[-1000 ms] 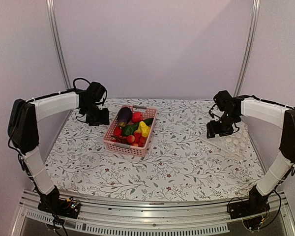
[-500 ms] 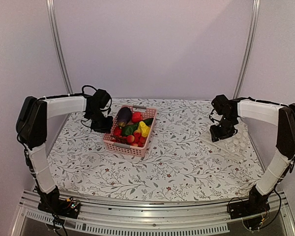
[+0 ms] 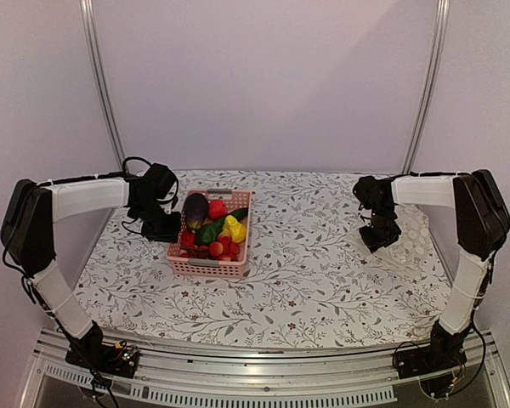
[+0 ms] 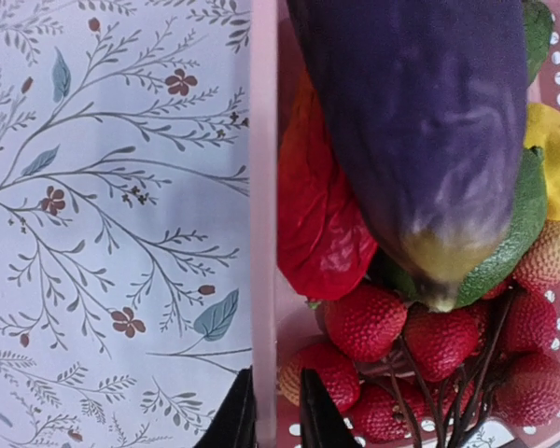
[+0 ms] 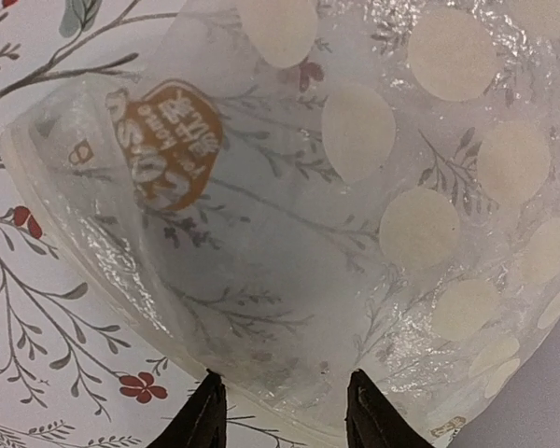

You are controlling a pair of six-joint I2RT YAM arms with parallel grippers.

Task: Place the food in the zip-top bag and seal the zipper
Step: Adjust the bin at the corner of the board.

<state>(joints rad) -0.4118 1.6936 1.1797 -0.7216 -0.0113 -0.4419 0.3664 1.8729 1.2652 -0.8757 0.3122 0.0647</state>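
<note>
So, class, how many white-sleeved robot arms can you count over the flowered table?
2. The left arm reaches the left rim of the pink slotted plastic basket; the right arm reaches the clear white-dotted plastic bag. None looks hidden.

The left arm (image 3: pixel 85 191) rises from its base at the near left, bends sharply at the elbow and runs level toward the right, its wrist (image 3: pixel 157 194) dropping to the surface at the far left. The left jaws point down, nearly together, the dark fingertips (image 4: pixel 235 422) opening around the rim of the pink basket (image 4: pixel 263 187). The right arm (image 3: pixel 425 189) mirrors it from the near right, reaching left with its wrist turned down. The right jaws stand partly apart, fingertips (image 5: pixel 203 418) low over the surface.
</note>
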